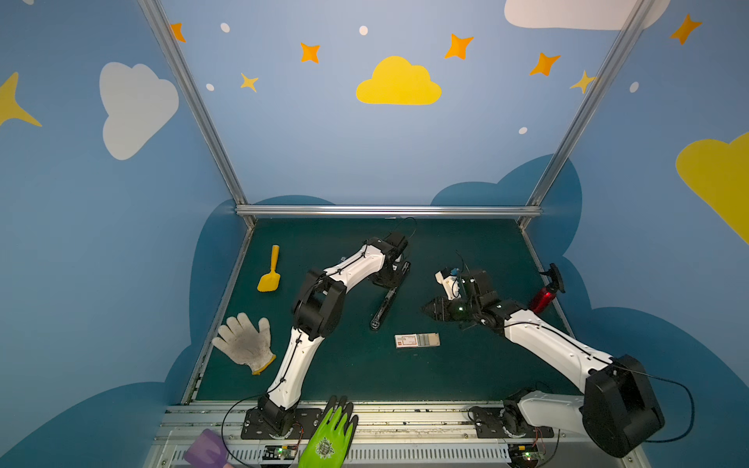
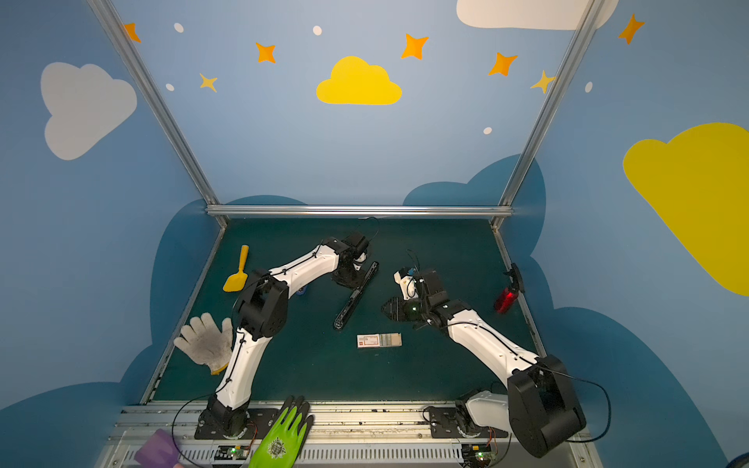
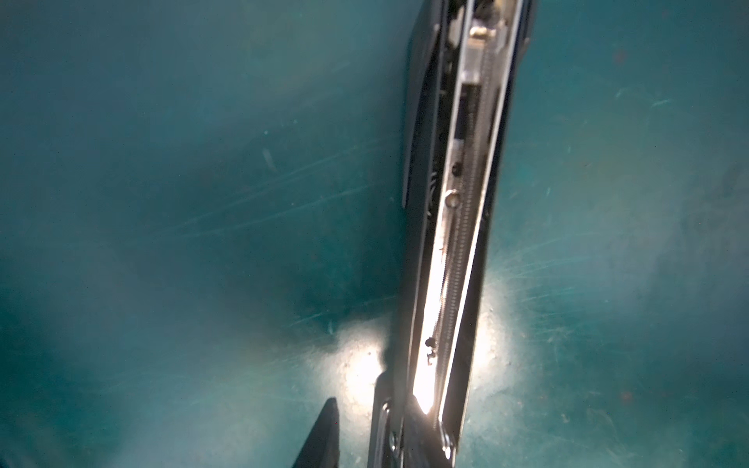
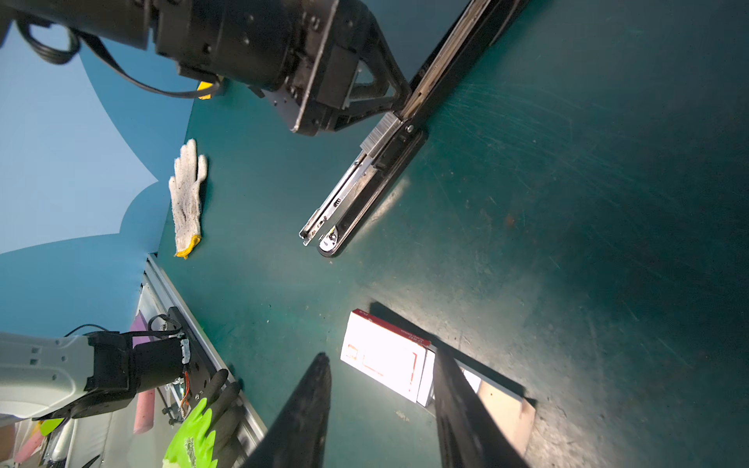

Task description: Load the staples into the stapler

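Observation:
The black stapler [image 1: 384, 303] lies folded open on the green mat, its metal rail [image 3: 454, 251] facing up. My left gripper [image 1: 399, 272] stands over its far half. One finger [image 3: 324, 429] stays clear of the stapler's side and the other is over the rail. A short ribbed silvery strip [image 4: 381, 133], seemingly staples, sits on the rail beside those fingers. The staples' white box [image 1: 407, 341] with its red label lies nearer, its drawer [image 1: 429, 339] pulled out. My right gripper [image 4: 381, 358] hovers open above the box [image 4: 385, 356], holding nothing.
A yellow scoop [image 1: 269, 272] and a white knit glove [image 1: 245, 342] lie at the left of the mat. A red bottle [image 1: 543, 298] leans at the right edge. A green glove [image 1: 330, 433] and a purple object [image 1: 206, 447] rest on the front rail.

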`<state>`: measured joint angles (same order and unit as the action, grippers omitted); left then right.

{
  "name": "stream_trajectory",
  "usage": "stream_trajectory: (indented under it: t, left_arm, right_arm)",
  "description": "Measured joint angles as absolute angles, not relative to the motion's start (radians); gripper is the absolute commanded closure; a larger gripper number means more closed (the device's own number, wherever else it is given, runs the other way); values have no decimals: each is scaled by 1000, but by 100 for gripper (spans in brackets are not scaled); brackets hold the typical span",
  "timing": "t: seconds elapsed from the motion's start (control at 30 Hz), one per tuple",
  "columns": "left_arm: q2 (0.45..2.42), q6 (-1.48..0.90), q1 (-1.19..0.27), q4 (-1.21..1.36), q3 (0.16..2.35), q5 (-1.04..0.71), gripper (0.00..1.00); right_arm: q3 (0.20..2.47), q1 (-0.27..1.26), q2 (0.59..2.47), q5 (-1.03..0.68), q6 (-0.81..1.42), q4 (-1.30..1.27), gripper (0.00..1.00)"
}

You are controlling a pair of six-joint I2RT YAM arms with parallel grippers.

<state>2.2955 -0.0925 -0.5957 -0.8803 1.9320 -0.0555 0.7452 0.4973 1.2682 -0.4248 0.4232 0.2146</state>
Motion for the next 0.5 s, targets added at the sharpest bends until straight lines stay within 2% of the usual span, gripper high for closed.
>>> stream_trajectory:
  t: [0.5]
  left_arm:
    - [2212, -93, -599, -873, 1821, -59, 77]
  right_arm:
    - [744, 492, 1268, -407, 434, 208, 57]
